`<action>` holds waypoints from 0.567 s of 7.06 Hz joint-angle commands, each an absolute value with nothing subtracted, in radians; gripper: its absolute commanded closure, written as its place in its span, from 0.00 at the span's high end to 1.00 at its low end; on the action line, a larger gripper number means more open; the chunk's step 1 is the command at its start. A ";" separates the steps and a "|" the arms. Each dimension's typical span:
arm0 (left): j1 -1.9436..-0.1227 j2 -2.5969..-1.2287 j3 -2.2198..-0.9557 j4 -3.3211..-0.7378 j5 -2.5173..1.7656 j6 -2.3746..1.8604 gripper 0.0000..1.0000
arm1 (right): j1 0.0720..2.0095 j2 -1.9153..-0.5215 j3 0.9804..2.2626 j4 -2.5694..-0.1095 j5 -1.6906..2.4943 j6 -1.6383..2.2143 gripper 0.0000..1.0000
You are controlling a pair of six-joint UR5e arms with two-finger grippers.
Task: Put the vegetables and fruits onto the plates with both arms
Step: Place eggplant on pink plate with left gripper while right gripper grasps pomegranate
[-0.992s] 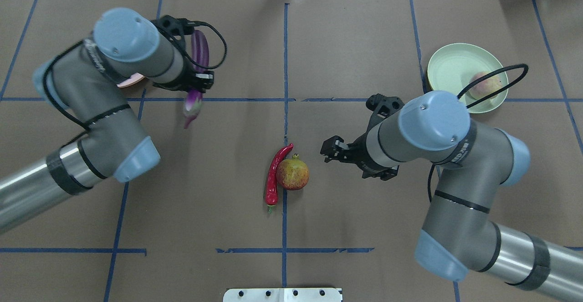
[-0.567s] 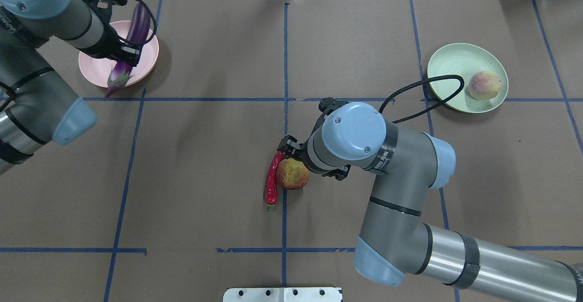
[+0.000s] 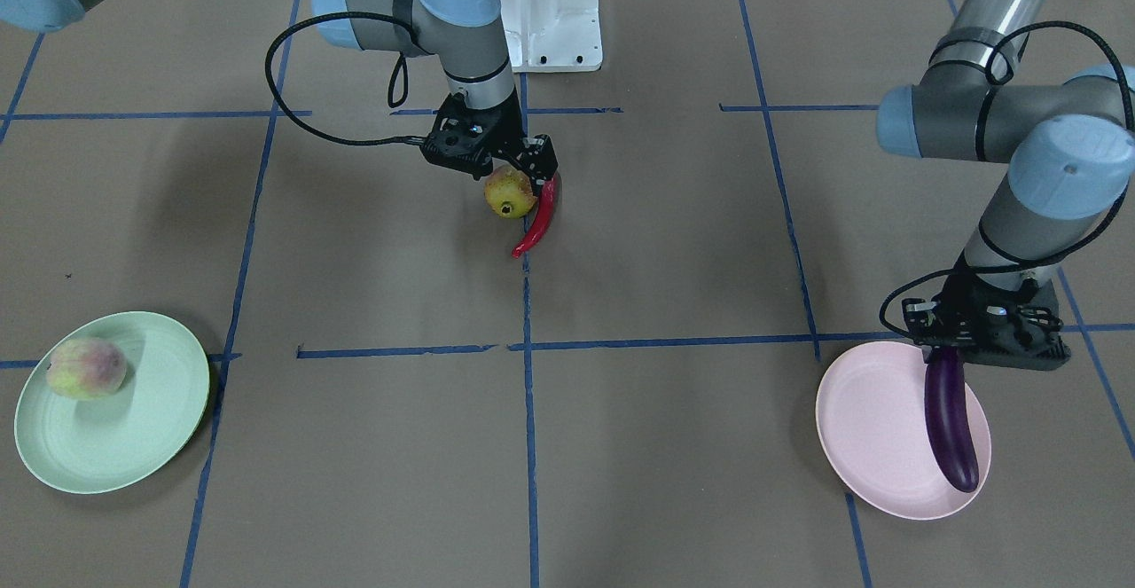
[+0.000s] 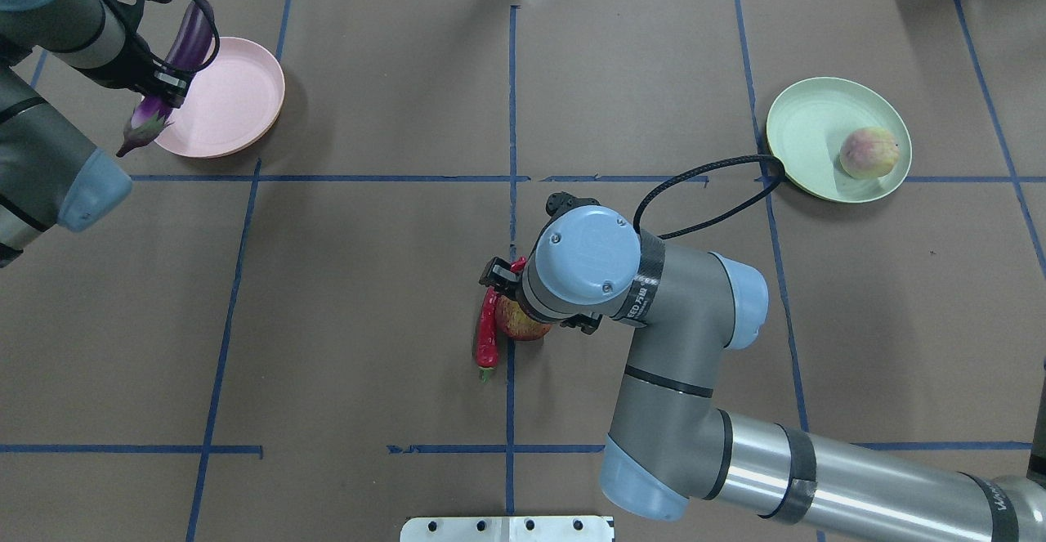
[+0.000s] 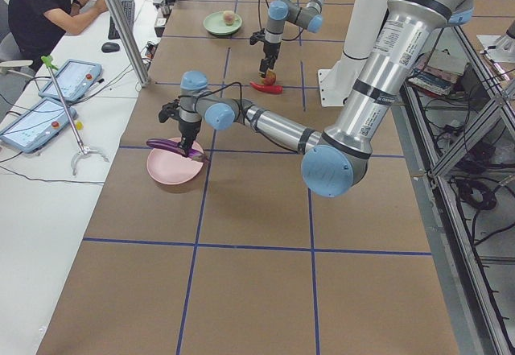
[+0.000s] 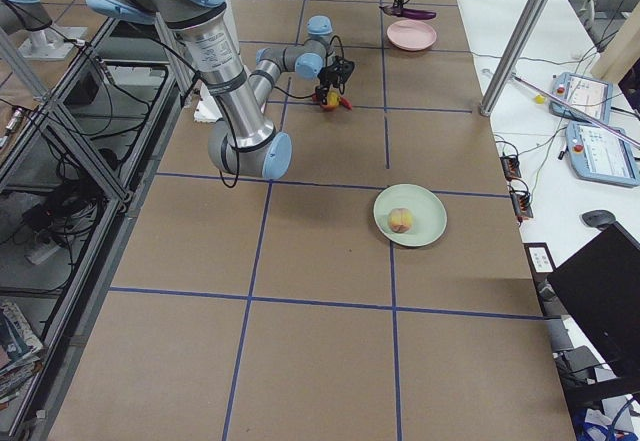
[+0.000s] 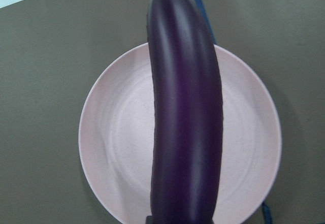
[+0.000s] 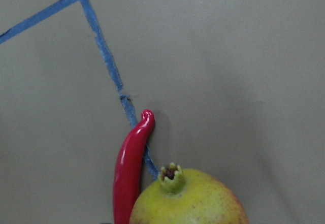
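Note:
My left gripper [image 3: 943,354] [image 4: 159,88] is shut on the purple eggplant [image 3: 949,419] [image 4: 186,39] [image 7: 185,132] near its stem end. It holds the eggplant low over the pink plate [image 3: 869,428] [image 4: 237,92] [image 7: 111,132]; whether they touch I cannot tell. My right gripper [image 3: 514,171] is open and down over the pomegranate [image 3: 508,193] [image 4: 523,328] [image 8: 188,203], a finger on either side. The red chili [image 3: 539,220] [image 4: 487,338] [image 8: 129,168] lies against the pomegranate. The peach [image 3: 86,368] [image 4: 869,153] sits on the mint green plate [image 3: 133,446] [image 4: 805,117].
The white base block [image 3: 554,20] stands at the robot's side of the table. The right arm's black cable [image 4: 711,190] loops toward the mint plate. An operator [image 5: 48,9] sits at a side desk with tablets.
The left arm carried the eggplant left and back, to over the pink plate. The right arm swung left from beside the pomegranate and came down over it.

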State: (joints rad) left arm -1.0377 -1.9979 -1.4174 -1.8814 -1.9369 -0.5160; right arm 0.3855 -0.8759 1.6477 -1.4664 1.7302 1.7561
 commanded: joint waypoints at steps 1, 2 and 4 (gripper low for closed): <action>-1.037 -2.060 -1.249 -1.991 -1.936 -0.567 0.10 | 0.373 -0.867 1.611 -1.465 1.718 1.766 1.00; -1.032 -2.086 -1.212 -1.991 -1.937 -0.581 0.30 | 0.374 -0.858 1.609 -1.462 1.714 1.814 0.59; -1.029 -2.131 -1.160 -2.023 -1.939 -0.581 1.00 | 0.382 -0.851 1.630 -1.462 1.713 1.862 0.00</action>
State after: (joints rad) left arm -1.0308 -2.1140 -1.1830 -1.9977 -1.9377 -0.5783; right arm 0.3762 -0.8585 1.6160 -1.4623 1.7149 1.8371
